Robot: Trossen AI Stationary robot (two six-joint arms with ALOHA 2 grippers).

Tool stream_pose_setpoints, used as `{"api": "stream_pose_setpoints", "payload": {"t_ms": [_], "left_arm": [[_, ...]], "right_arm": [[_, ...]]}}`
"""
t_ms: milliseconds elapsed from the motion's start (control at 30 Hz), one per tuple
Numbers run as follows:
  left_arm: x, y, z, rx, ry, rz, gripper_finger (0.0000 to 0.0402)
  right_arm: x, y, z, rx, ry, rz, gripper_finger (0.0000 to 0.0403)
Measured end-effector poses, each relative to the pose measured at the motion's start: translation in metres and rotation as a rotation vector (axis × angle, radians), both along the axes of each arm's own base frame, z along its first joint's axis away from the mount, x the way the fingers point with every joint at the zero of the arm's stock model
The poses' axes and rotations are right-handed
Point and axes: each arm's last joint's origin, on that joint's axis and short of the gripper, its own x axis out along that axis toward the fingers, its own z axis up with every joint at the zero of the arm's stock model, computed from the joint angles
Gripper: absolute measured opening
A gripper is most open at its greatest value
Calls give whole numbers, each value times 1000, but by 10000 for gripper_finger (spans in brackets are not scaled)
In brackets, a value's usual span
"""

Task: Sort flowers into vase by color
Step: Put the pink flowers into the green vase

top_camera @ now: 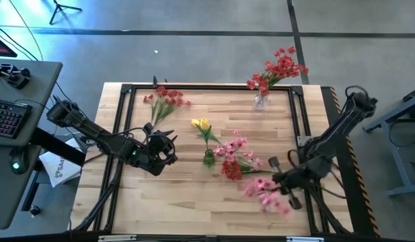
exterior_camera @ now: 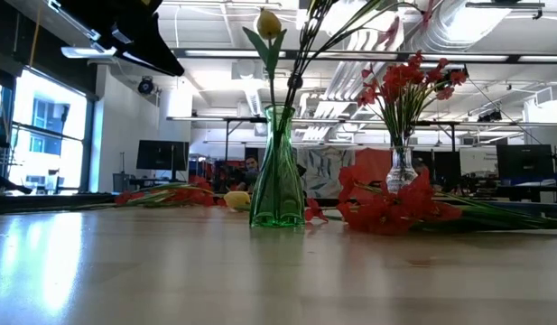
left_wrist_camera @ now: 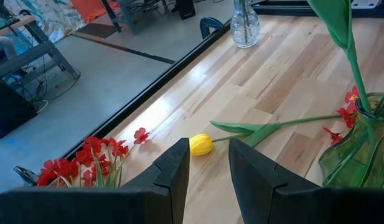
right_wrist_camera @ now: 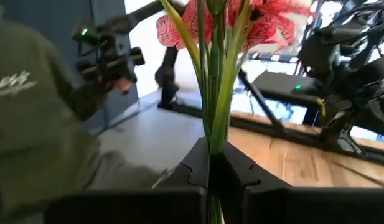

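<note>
The right gripper (right_wrist_camera: 218, 174), clamped on a bunch of pink flowers (right_wrist_camera: 241, 22) standing upright from its jaws, hung well apart from the green vase (top_camera: 208, 158), nearer the open, empty left gripper (left_wrist_camera: 207, 168).

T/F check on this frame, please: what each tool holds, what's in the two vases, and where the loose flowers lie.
1. The right tool is shut on a bunch of pink flowers. True.
2. The left tool holds the loose yellow tulip. False: it is open and empty, and the tulip lies on the table beyond its fingers.
3. The clear vase holds red flowers. True.
4. The green vase is empty. False: green stems stand in it, one topped by a yellow bloom.
5. A loose red bunch lies on the table near the far left corner. True.
</note>
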Motion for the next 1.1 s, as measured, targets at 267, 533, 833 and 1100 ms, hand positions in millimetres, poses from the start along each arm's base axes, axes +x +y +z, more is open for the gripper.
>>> {"api": "stream_pose_setpoints", "payload": {"t_ms": [267, 533, 833, 1100], "left_arm": [[0, 0, 0, 11, 11, -6, 102], [0, 0, 0, 19, 20, -11, 102], [1, 0, 1, 35, 22, -15, 102], [2, 1, 2, 45, 6, 4, 101]], "right_arm": [[37, -21, -30, -27, -78, -182, 2], [74, -85, -21, -18, -234, -382, 2], [66, -145, 11, -21, -479, -583, 2], [7, -137, 31, 48, -299, -482, 2]]}}
